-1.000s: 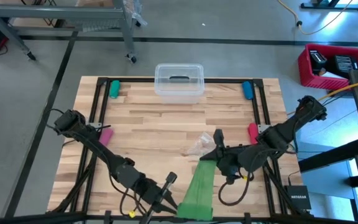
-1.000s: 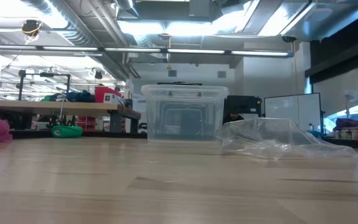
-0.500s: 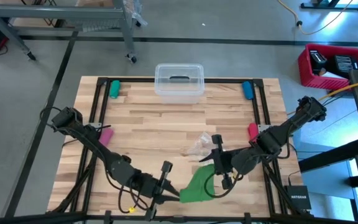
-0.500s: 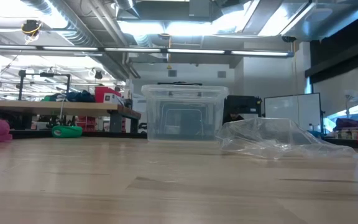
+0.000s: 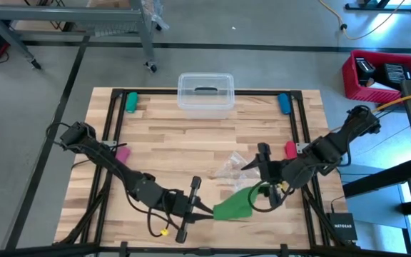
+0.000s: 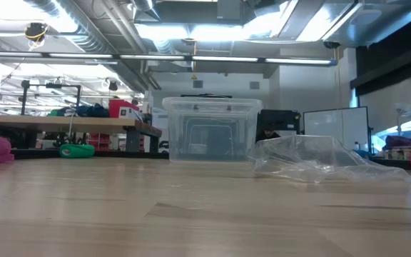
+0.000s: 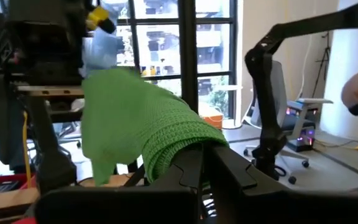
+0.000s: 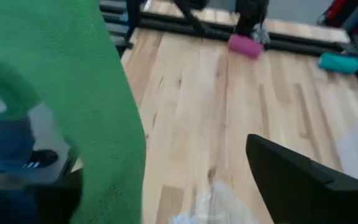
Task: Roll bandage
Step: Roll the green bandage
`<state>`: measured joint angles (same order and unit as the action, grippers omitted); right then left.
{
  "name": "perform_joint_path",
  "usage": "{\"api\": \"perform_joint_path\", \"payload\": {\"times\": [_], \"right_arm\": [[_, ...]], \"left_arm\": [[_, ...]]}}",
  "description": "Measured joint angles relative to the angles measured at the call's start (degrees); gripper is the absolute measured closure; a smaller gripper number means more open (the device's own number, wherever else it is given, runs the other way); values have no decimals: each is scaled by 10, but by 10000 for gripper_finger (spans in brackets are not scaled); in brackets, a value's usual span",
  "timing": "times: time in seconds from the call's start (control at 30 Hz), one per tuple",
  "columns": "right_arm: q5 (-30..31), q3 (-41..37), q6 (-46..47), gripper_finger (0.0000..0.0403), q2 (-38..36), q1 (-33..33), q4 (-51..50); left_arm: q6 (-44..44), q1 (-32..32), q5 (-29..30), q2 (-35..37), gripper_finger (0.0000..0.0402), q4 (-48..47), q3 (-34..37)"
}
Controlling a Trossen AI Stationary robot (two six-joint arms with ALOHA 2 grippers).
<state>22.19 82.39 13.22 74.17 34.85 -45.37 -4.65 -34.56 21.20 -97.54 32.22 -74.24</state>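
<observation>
The bright green bandage [image 5: 234, 205] hangs bunched above the table's near edge, between my two grippers. My left gripper [image 5: 200, 208] is shut on its left end; in the left wrist view the bandage [image 7: 142, 124] rises out of the fingers [image 7: 229, 168] in folds. My right gripper [image 5: 261, 178] stands open just right of the bandage's other end. In the right wrist view the bandage [image 8: 73, 93] hangs in front of one finger and hides it, while the other finger [image 8: 291, 180] stands bare. The low view shows neither gripper nor the bandage. My left gripper pinches a folded end of the bandage [image 7: 179, 146] between its two fingers, several layers thick. The fingers lie about level and point toward the table's right. The bandage is clear of the table and sags slack from the hold. My right gripper: whether the bandage's upper end [image 8: 120, 155] touches its hidden finger, I cannot tell.
A clear lidded box [image 5: 205, 93] stands at the far edge, and a crumpled clear plastic bag [image 5: 230, 168] lies just beyond the grippers. A green roll [image 5: 130, 102], a blue roll [image 5: 284, 103], a pink roll [image 5: 122, 155] and a red roll [image 5: 290, 150] lie near the table's sides.
My right gripper has opened, let go of the bandage's end, rolled, and drawn back toward the table's right edge. The bandage, stretched as a long strip before, has slackened into a short bunch hanging from my left gripper, which has moved a little toward the far edge.
</observation>
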Motion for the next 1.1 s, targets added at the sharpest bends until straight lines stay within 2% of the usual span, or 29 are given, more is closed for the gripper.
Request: {"api": "perform_joint_path", "payload": {"times": [0.13,0.43,0.53,0.6,0.7,0.83,0.9,1.0,1.1], "right_arm": [[20,0,-29,112,13,0,3],[100,-25,-93,111,62,-8,54],[131,-25,-124,111,65,-8,85],[115,-20,-130,111,60,-4,80],[75,1,-96,111,46,20,35],[25,23,-2,111,28,62,-92],[17,27,68,111,20,87,-159],[23,15,152,111,5,127,-194],[85,-32,167,111,-3,179,-146]], "left_arm": [[4,8,-9,0,391,10,0],[39,9,-167,0,391,18,0],[46,6,-185,0,391,12,0],[43,1,-174,0,391,10,0],[26,-7,-126,0,391,8,0],[-6,-11,-30,0,391,6,0],[-18,-7,0,0,391,-4,0],[-18,6,10,0,391,-15,0],[-3,19,11,0,391,-17,0]]}}
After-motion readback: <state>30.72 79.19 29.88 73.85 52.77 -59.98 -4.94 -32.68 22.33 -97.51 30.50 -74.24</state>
